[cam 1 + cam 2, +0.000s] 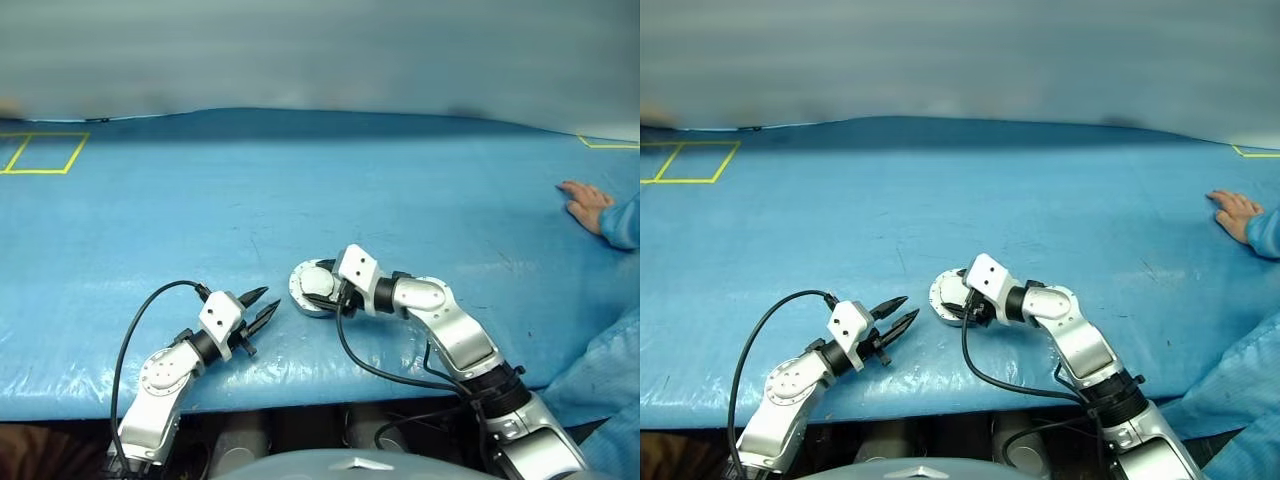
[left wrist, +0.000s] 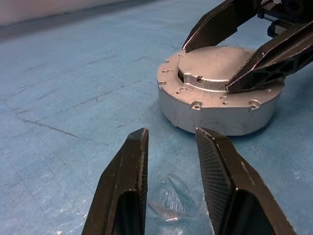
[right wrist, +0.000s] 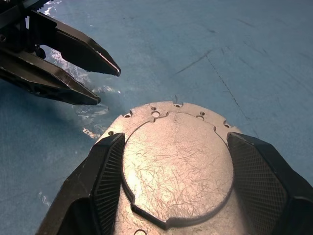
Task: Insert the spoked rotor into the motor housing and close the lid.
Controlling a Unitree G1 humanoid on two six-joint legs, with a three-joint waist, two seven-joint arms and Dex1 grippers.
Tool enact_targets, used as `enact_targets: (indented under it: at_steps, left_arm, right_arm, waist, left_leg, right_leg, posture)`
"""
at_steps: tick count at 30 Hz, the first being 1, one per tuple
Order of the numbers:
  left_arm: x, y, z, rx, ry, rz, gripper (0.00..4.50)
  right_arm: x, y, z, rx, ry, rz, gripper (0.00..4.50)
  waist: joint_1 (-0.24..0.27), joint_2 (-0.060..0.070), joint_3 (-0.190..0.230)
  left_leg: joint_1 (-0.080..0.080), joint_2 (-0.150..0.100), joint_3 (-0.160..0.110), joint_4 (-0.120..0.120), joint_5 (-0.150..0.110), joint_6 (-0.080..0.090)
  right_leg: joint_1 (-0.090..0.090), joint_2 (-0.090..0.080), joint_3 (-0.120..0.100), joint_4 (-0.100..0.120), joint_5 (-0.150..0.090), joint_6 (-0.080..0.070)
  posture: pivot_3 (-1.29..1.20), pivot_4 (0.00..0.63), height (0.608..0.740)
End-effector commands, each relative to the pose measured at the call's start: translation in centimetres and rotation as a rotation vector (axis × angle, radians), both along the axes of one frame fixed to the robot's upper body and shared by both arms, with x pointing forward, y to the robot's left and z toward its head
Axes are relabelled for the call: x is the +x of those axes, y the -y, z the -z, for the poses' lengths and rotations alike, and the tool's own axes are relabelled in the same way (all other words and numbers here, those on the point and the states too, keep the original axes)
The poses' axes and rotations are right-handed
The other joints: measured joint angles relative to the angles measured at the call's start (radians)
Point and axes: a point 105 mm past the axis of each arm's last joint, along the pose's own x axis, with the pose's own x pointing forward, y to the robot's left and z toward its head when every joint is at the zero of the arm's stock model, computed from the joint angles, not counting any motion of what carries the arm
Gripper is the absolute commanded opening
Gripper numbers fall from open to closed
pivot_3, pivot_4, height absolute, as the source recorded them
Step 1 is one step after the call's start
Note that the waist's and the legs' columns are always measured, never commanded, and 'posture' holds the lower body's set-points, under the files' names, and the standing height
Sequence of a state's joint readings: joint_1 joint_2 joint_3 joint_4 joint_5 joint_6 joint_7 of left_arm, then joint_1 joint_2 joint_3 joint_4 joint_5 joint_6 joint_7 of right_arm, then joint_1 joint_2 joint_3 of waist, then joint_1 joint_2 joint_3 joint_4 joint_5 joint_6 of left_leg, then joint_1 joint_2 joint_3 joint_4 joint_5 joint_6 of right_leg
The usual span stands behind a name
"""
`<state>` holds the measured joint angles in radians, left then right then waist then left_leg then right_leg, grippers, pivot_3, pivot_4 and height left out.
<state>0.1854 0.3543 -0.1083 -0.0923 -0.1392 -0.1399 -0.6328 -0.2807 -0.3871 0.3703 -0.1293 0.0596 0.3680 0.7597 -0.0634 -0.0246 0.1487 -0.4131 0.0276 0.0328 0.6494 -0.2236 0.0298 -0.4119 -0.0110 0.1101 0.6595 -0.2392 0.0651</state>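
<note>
Motor housing (image 2: pixel 221 100) sits near bench (image 1: pixel 300 190) front edge, lid (image 3: pixel 176 161) already shut, smooth face up. Right end effector (image 1: pixel 333 291) straddles lid, fingers wide, likely pressing it home. Left end effector (image 1: pixel 262 308) just left of housing, narrow gap, empty, on standby.

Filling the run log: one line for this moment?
lid: closed on motor housing | right gripper: open, straddling lid | left gripper: open, empty, beside housing
</note>
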Motion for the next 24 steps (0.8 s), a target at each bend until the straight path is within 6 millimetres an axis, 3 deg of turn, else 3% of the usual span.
enact_targets:
  at_steps: [1,4,9,15,24]
  left_arm:
    - [0.5,0.2,-1.2,-0.068,0.021,-0.029,1.62]
    - [1.1,0.3,-1.4,-0.124,-0.016,-0.038,1.43]
    - [2.0,1.1,-2.1,-0.145,0.01,-0.013,0.02]
    - [2.4,3.4,-1.4,-0.151,-0.034,0.079,0.02]
    - [2.7,3.6,0.9,-0.058,-0.124,0.085,0.02]
  right_arm:
    - [0.0,0.5,1.5,-0.055,-0.029,0.023,3.02]
    - [-0.1,0.5,1.5,-0.051,-0.03,0.02,3.02]
    - [-0.1,0.3,1.4,-0.046,-0.03,0.021,3.02]
    - [-0.2,0.4,1.6,-0.043,-0.031,0.028,3.02]
    - [-0.1,0.4,1.6,-0.023,-0.026,0.057,3.02]
  waist:
    - [0.0,0.0,0.0]
    - [0.0,0.0,0.0]
    - [-0.001,0.0,0.0]
    - [-0.001,0.0,-0.001]
    - [0.0,-0.001,-0.003]
  left_leg:
    - [0.0,0.0,0.0,0.0,0.0,0.0]
    - [0.001,0.0,0.0,0.0,0.0,0.0]
    - [0.001,0.0,0.0,0.0,0.0,0.0]
    - [0.001,0.0,0.0,0.001,0.0,0.0]
    - [0.002,0.0,0.0,0.001,0.0,0.0]
  right_leg:
    - [0.0,0.0,0.0,0.0,0.0,0.0]
    - [0.0,0.0,0.0,0.0,0.0,0.001]
    - [0.001,0.001,0.0,0.0,0.0,0.001]
    - [0.001,0.001,0.0,0.0,0.0,0.001]
    - [0.003,0.001,0.0,0.0,0.0,0.001]
  posture:
    - [0.0,0.15,0.74]
    - [0.0,0.15,0.74]
    - [0.0,0.15,0.74]
    - [0.0,0.15,0.74]
    - [0.0,0.15,0.74]
